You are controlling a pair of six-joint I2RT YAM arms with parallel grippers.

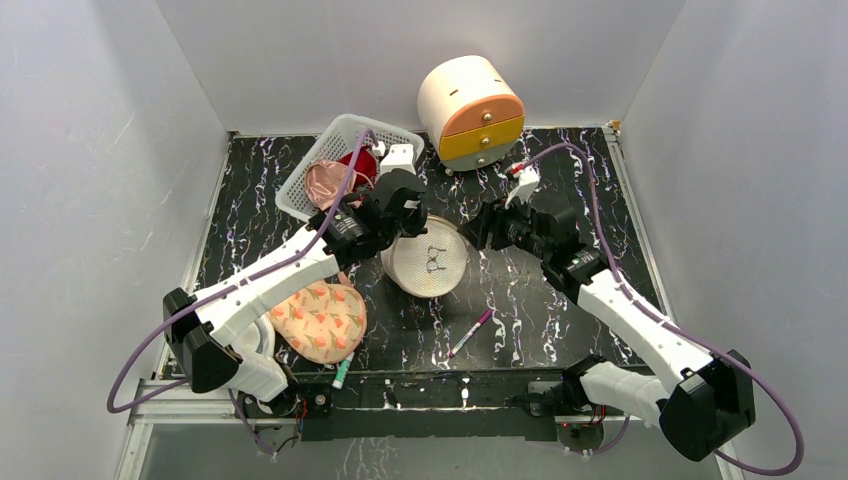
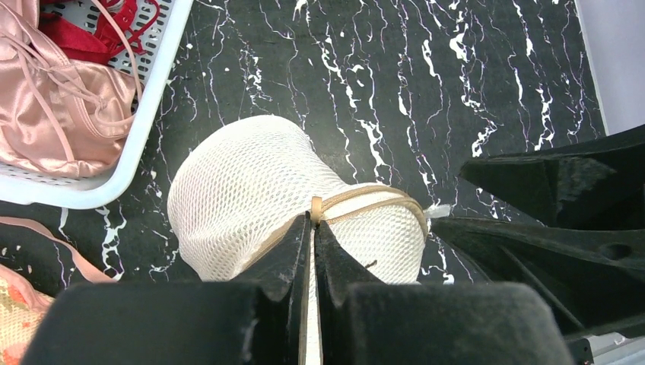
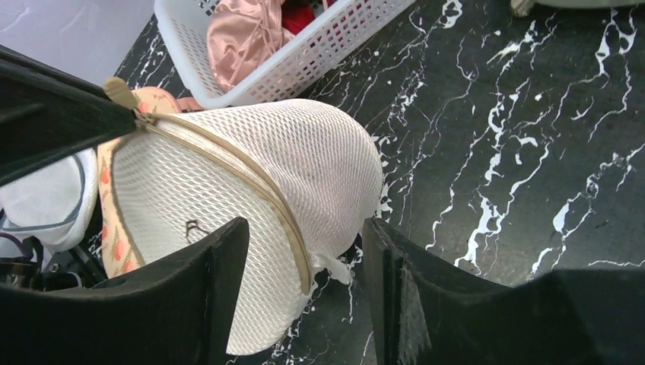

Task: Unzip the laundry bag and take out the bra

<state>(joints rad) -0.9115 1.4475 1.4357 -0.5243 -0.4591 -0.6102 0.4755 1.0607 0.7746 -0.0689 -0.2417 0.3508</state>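
The laundry bag (image 1: 430, 262), a round beige-white mesh drum with a dark bra outline on its flat face, hangs from my left gripper above the middle of the table. My left gripper (image 1: 405, 218) is shut on the tan zip pull (image 2: 316, 206) at the bag's rim (image 2: 251, 190), its fingertips pressed together (image 2: 313, 223). My right gripper (image 1: 478, 228) is open, and its jaws straddle the bag's right edge (image 3: 304, 237) around the zip seam and a small white tab (image 3: 336, 268) without gripping. The zip pull also shows in the right wrist view (image 3: 120, 91). The bra is hidden.
A white lattice basket (image 1: 312, 183) holding pink and red garments stands behind the left gripper. A peach floral padded piece (image 1: 320, 320) lies at the front left. A cream and orange drawer unit (image 1: 470, 110) stands at the back. A pen (image 1: 470, 332) lies in front of the bag.
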